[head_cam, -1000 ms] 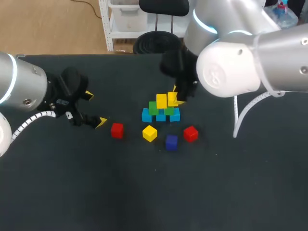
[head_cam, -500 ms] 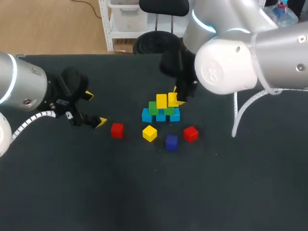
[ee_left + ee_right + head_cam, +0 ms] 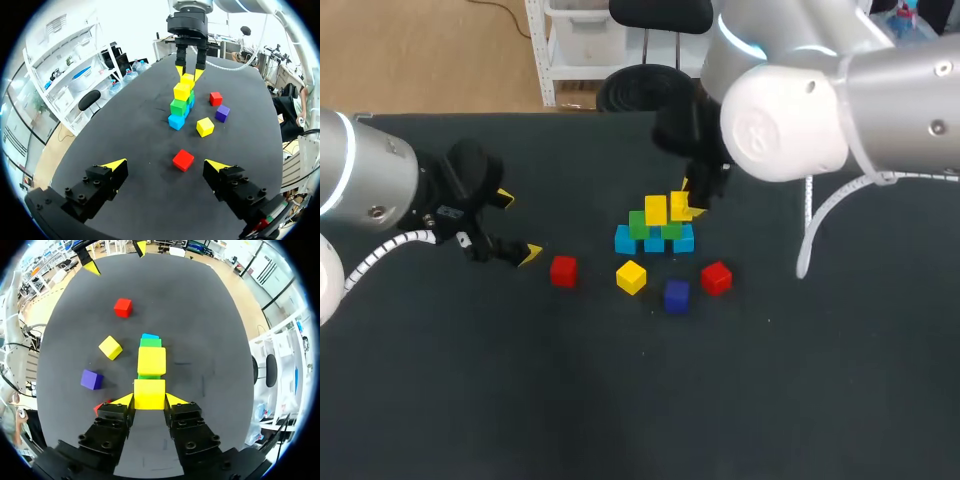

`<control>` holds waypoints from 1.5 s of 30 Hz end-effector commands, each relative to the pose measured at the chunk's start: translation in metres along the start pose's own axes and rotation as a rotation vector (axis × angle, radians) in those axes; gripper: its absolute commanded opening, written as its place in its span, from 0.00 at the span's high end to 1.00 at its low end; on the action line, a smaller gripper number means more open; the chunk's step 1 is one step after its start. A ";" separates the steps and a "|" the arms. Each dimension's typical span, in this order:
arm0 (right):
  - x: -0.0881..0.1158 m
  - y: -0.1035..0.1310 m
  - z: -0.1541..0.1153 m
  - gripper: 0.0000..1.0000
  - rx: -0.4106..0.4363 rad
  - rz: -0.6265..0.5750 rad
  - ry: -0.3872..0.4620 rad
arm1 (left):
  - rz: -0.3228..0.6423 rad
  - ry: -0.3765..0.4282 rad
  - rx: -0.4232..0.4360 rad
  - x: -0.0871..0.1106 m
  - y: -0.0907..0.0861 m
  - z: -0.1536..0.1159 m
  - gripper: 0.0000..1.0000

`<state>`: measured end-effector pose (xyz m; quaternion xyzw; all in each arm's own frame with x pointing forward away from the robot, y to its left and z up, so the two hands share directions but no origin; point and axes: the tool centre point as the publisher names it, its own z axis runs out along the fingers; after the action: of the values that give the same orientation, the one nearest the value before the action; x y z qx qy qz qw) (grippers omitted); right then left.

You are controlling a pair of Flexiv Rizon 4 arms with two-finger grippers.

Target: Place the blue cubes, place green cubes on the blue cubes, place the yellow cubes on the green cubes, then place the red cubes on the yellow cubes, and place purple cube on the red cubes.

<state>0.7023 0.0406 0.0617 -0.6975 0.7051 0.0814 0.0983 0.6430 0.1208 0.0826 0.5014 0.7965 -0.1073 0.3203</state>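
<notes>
A small stack stands mid-table: blue cubes (image 3: 654,243) at the base, green cubes (image 3: 639,224) on them and a yellow cube (image 3: 655,210) on top. My right gripper (image 3: 688,205) is shut on a second yellow cube (image 3: 149,394), held over the stack's far-right end beside the first yellow cube (image 3: 151,360). A loose yellow cube (image 3: 631,276), a purple cube (image 3: 676,295) and two red cubes (image 3: 563,270) (image 3: 716,278) lie in front of the stack. My left gripper (image 3: 517,226) stands open at the left, with the left red cube (image 3: 183,160) just ahead of its fingers.
The dark table (image 3: 520,400) is bare in front of the loose cubes and on both sides. Its far edge runs close behind my right arm.
</notes>
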 end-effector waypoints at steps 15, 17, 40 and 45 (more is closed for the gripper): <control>-0.002 -0.004 0.002 1.00 -0.016 -0.006 0.012 | 0.001 -0.004 0.001 0.001 0.000 0.000 0.00; -0.002 -0.004 0.002 1.00 -0.018 -0.006 0.011 | 0.001 -0.004 0.001 0.001 0.000 0.000 0.00; -0.002 -0.004 0.006 1.00 -0.027 -0.002 0.025 | 0.001 -0.004 0.001 0.001 0.000 0.000 0.00; -0.002 -0.004 0.006 1.00 -0.027 -0.003 0.024 | 0.001 -0.004 0.001 0.001 0.000 0.000 0.00</control>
<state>0.7049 0.0432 0.0568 -0.7007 0.7041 0.0811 0.0816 0.6430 0.1208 0.0826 0.5014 0.7965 -0.1073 0.3203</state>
